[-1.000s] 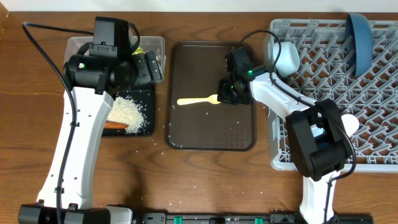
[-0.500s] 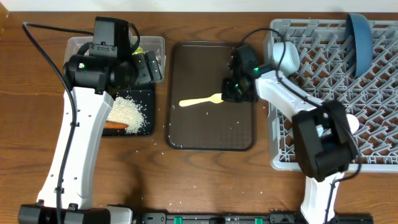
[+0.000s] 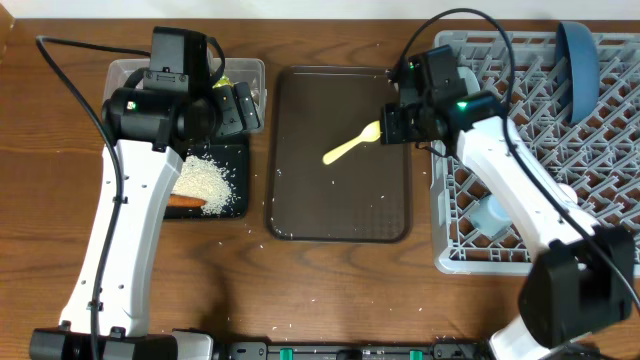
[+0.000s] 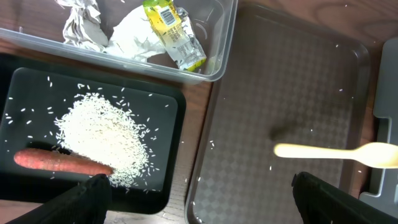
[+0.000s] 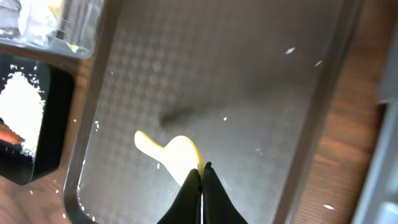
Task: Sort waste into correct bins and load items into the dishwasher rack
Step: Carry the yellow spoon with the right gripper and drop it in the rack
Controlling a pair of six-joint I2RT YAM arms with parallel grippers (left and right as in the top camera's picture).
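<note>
Clear tub (image 4: 219,61) holds crumpled paper (image 4: 134,34) and wrapper (image 4: 174,34), black tray (image 4: 169,109) rice (image 4: 106,137) and carrot (image 4: 56,162); right pincer (image 5: 201,176) grips the yellow spoon (image 3: 350,146) over the brown tray (image 3: 340,205), left pincer (image 4: 199,190) wide.

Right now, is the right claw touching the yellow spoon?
Touching. The right wrist view shows the right gripper shut, its fingertips pinching one end of the spoon.
</note>
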